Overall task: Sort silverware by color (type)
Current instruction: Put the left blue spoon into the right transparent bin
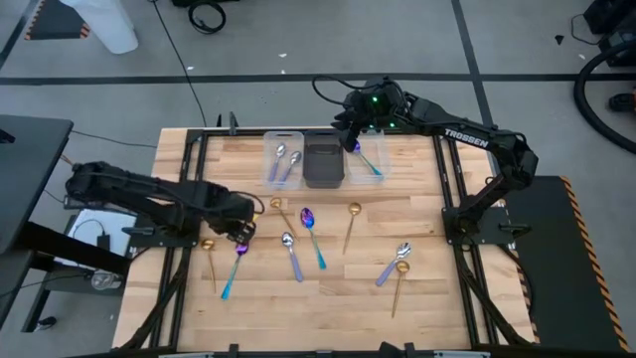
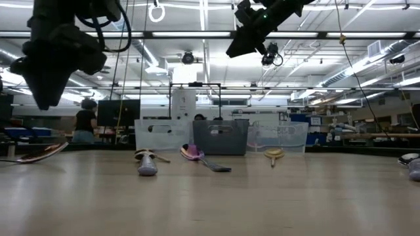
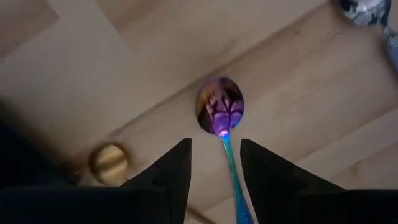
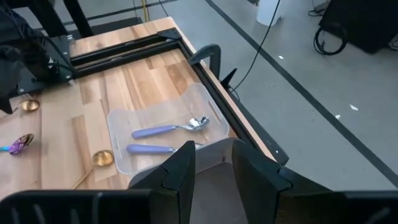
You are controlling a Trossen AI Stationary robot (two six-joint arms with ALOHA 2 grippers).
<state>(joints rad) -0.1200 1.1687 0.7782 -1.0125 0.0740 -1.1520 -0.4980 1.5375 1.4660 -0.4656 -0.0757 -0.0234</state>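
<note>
Left wrist view: left gripper (image 3: pixel 215 163) jaws parted, straddling teal-handled purple spoon (image 3: pixel 221 118) near bench's left edge, ungripped; right gripper (image 4: pixel 213 163) jaws parted, empty.

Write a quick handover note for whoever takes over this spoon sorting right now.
Left gripper: jaws open, over a teal-handled purple spoon on the table.
Right gripper: jaws apart, empty, above the bins.
Done: two lavender-handled spoons in the left clear bin; one teal-handled spoon in the right clear bin.
Left: nine or so spoons on the table; dark bin looks empty.

Two clear bins (image 1: pixel 284 157) flanking a dark bin (image 1: pixel 323 162) on the wooden table (image 1: pixel 298 318)
</note>
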